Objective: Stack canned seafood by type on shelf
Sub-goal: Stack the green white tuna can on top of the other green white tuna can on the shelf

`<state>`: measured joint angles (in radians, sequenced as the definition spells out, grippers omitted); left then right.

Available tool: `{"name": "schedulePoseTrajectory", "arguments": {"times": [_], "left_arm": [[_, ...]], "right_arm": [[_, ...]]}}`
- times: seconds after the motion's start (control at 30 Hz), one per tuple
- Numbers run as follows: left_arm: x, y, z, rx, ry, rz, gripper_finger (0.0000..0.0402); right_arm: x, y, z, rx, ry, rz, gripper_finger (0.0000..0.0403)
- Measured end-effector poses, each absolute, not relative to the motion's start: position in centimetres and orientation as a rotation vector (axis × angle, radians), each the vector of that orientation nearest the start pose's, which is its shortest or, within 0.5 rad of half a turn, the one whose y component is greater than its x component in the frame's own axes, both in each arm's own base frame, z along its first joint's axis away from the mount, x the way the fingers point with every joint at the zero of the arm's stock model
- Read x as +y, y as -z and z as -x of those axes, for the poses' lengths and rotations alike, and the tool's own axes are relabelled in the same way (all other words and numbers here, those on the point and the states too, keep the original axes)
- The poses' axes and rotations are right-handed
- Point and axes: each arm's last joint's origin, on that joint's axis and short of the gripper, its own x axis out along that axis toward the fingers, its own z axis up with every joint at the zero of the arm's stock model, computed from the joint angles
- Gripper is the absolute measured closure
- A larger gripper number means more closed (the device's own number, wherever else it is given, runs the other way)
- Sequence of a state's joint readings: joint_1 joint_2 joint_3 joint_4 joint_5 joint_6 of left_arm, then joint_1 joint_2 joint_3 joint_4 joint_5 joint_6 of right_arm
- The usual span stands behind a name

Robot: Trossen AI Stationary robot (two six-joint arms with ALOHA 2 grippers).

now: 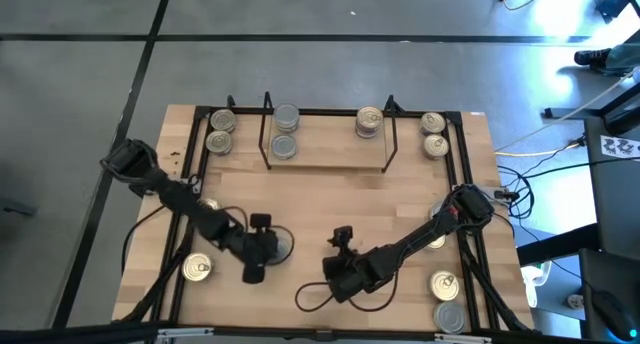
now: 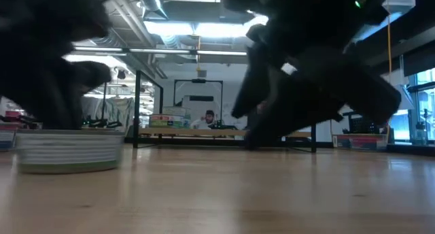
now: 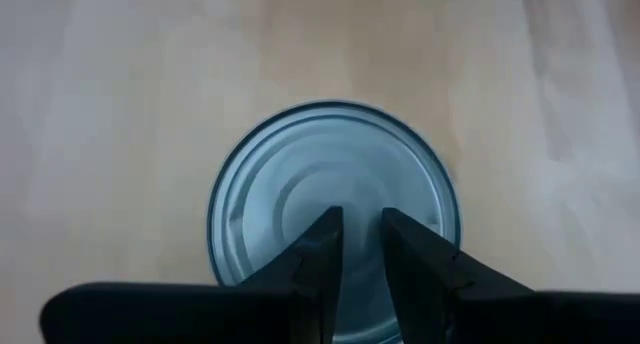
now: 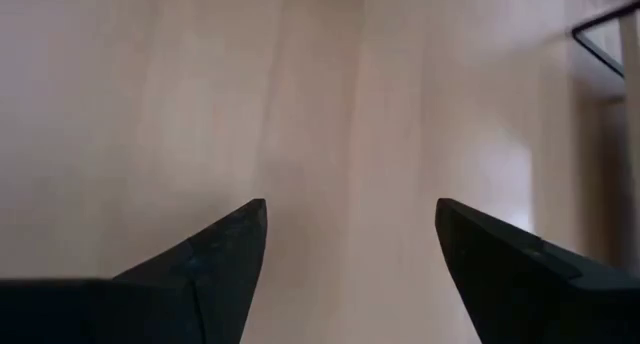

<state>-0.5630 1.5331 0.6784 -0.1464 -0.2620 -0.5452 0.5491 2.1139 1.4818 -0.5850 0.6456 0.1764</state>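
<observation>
One silver tin [image 3: 332, 209] directly beneath left tool [image 3: 360, 229].

Cables [image 1: 545, 149] are trailing over the grey floor [image 1: 90, 74] beside the bench [image 1: 330, 199]; a person [image 2: 209, 118] is sitting far behind.

the shelf [image 1: 330, 162], a black wire rack with a light wooden board, stands at the table's far middle, with silver tins [image 1: 285, 132] stacked at its left end and gold-lidded tins [image 1: 369, 122] at its right. other tins lie beside both ends and along the near edges. one silver tin [image 3: 332, 219] lies flat near the front.
</observation>
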Motion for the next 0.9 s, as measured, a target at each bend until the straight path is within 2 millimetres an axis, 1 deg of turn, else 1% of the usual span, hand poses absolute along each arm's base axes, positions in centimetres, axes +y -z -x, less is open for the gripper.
{"name": "schedulePoseTrajectory", "arguments": {"times": [0.2,0.4,0.5,0.57,0.63,0.73,0.8,0.9], "left_arm": [[-11.5,-13.5,-25.5,0.872,-0.007,0.1,0.0329],[-10.3,-12.1,-27.8,0.794,-0.017,0.114,0.0329],[-9.8,-12.0,-28.6,0.742,-0.022,0.128,0.0329],[-9.6,-12.1,-28.8,0.733,-0.024,0.135,0.0329],[-9.7,-12.7,-29.0,0.738,-0.021,0.136,0.0329],[-10.2,-14.3,-28.7,0.744,-0.013,0.146,0.0329],[-10.5,-15.3,-28.2,0.733,-0.002,0.158,0.0329],[-10.8,-15.8,-27.2,0.719,-0.036,0.134,0.0329]], "right_arm": [[19.8,-14.5,-35.8,1.082,0.206,0.625,0.0114],[19.2,-14.3,-34.8,1.188,0.208,0.703,0.0114],[19.0,-14.4,-34.5,1.21,0.228,0.707,0.0114],[19.0,-14.5,-34.4,1.212,0.235,0.707,0.0114],[19.1,-14.9,-34.0,1.221,0.225,0.714,0.0114],[19.3,-15.4,-33.9,1.217,0.201,0.703,0.0114],[19.4,-15.7,-33.9,1.214,0.174,0.684,0.0114],[19.5,-16.5,-34.0,1.181,0.149,0.649,0.0114]]}}
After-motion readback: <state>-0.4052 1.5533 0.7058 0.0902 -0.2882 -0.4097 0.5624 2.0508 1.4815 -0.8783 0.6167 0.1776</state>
